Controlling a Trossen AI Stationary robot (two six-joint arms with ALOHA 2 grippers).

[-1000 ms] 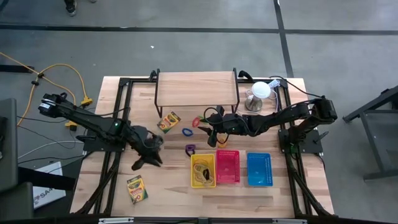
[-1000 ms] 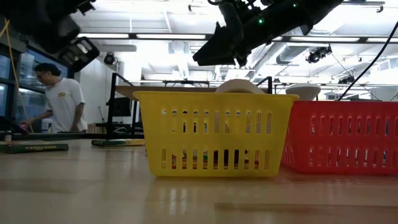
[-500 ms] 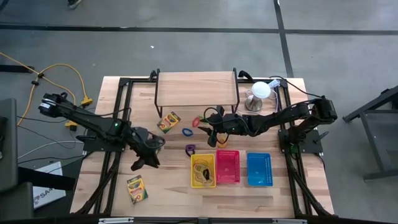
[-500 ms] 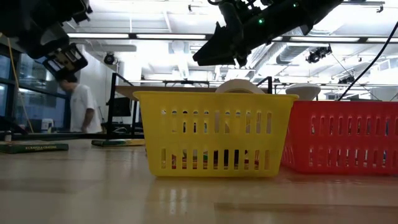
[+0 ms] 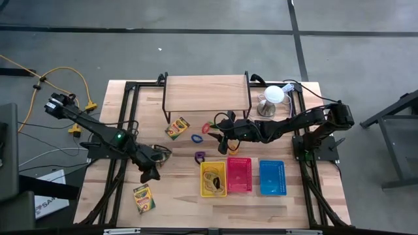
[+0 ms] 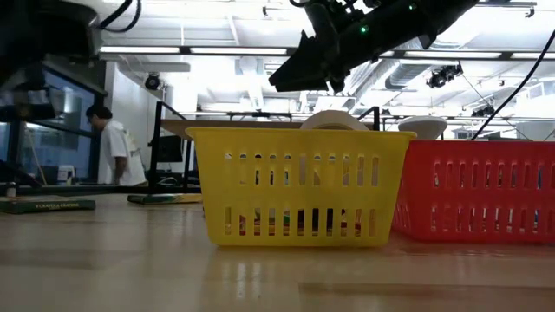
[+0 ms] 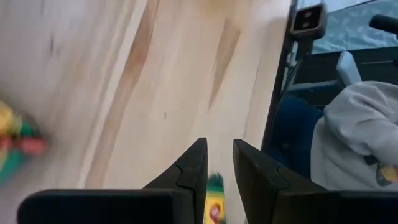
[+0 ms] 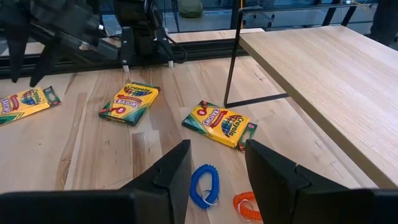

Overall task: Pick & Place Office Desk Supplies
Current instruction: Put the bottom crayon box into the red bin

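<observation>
From above, we see the left gripper point(image 5: 149, 173) hanging just beyond a crayon box point(image 5: 144, 198) at the desk's near left; another box point(image 5: 177, 127) lies by the wooden shelf point(image 5: 206, 93), and the yellow basket point(image 5: 213, 179) holds a few items. We judge a pick of the near box is in hand, calling for a descent astride it. At desk height, the yellow basket point(image 6: 299, 186) fills the middle and a flat green box point(image 6: 46, 205) lies far left, its lettering too small for us. Past the left jaws, narrowly parted and empty, a box edge point(image 7: 215, 200) peeks between them. Past the right jaws, spread and empty, we read "Crayola" on two boxes point(image 8: 130, 102) point(image 8: 221, 124), near a blue coil point(image 8: 205, 185).
</observation>
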